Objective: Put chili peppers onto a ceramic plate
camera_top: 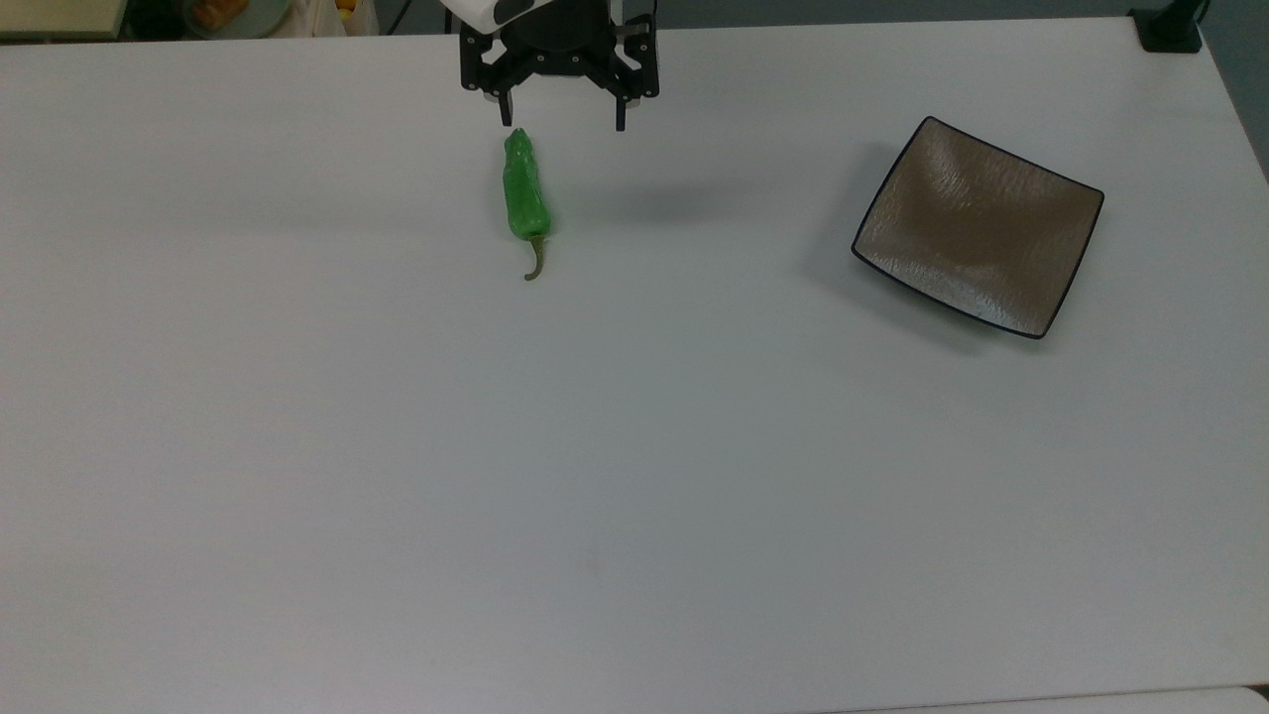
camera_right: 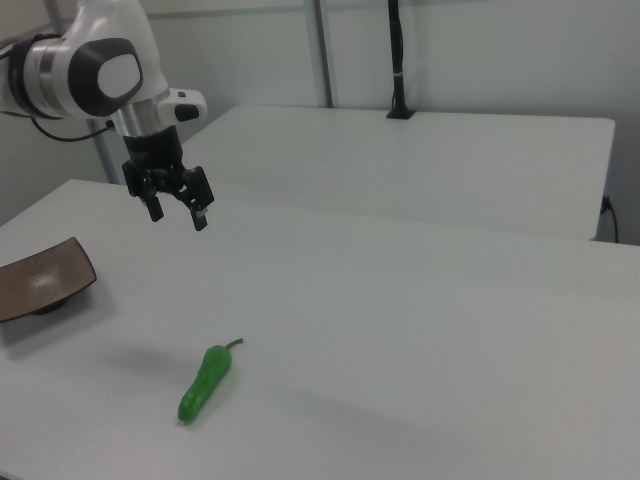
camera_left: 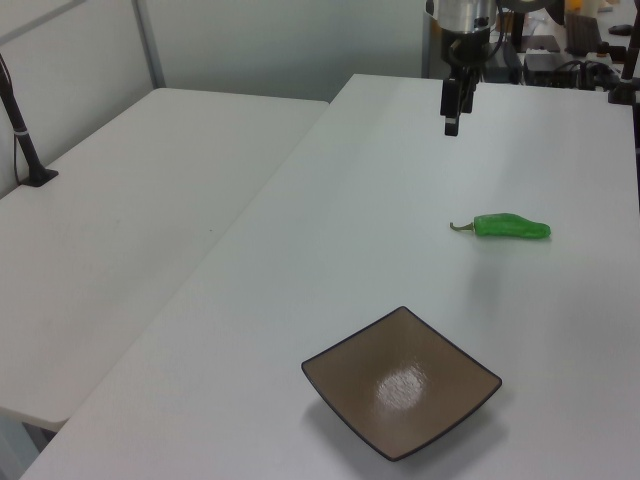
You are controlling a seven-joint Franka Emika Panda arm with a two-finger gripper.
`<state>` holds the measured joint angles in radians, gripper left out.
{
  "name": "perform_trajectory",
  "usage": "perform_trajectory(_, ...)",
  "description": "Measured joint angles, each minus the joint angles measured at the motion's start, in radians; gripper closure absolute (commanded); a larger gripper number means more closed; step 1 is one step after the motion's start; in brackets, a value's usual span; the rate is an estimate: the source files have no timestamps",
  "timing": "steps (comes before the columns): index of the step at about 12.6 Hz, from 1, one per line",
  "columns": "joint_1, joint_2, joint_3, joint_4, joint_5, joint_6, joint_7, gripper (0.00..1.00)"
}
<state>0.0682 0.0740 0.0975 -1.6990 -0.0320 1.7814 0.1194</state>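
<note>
One pepper flat on surface, plate well apart. Jaws wide open, empty, hovering above. You: descend over pepper's middle, close across its width.

White table, matte, bare surface, soft diffuse light with faint shadows. Second white table just beside it, narrow gap between them; in the left view it sits at 9 o'clock. Black post with a flat foot stands on that second table, near its edge; in the right view it's at 12 o'clock. Black clamp base on the main table's corner at 1 o'clock in the top view. Pale plain walls behind, with a grey vertical frame strip. Clutter of dark gear at 1 o'clock in the left view, too blurred to tell.
</note>
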Motion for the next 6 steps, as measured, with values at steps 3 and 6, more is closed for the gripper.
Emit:
perform_trajectory(3,0.0,-0.001,0.0,0.0,0.0,0.0,0.0,0.0)
perform_trajectory(6,0.0,-0.004,0.0,0.0,0.0,0.0,-0.001,0.0)
